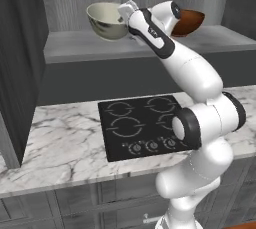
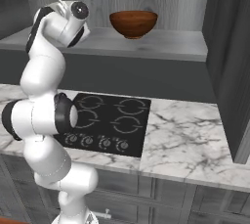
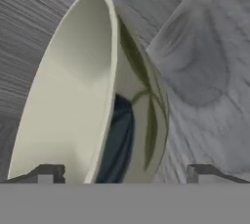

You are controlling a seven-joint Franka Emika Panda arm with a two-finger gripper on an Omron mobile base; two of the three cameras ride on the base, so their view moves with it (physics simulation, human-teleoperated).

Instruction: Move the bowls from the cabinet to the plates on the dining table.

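We've got the arm (image 1: 200,123) reaching up and back to the open cabinet (image 1: 150,43) shelf above the cooktop (image 1: 142,125). Gripper (image 3: 124,171) sits right at the cream bowl (image 1: 106,20), fingers spread wide and released; in the hand view one fingertip (image 3: 46,173) is on the inner side of the bowl's rim and the other is out past its outer wall, so the wall runs between them, not clamped. The cream bowl looks tipped in the left base view, rim leaning toward the hand, and it's at the left part of the shelf; we can't tell if its base is fully flat on the shelf. The wood bowl (image 2: 133,23) stands upright on the same shelf, well to the right, apart from the hand. Marble counter (image 2: 190,140) wraps the cooktop below.
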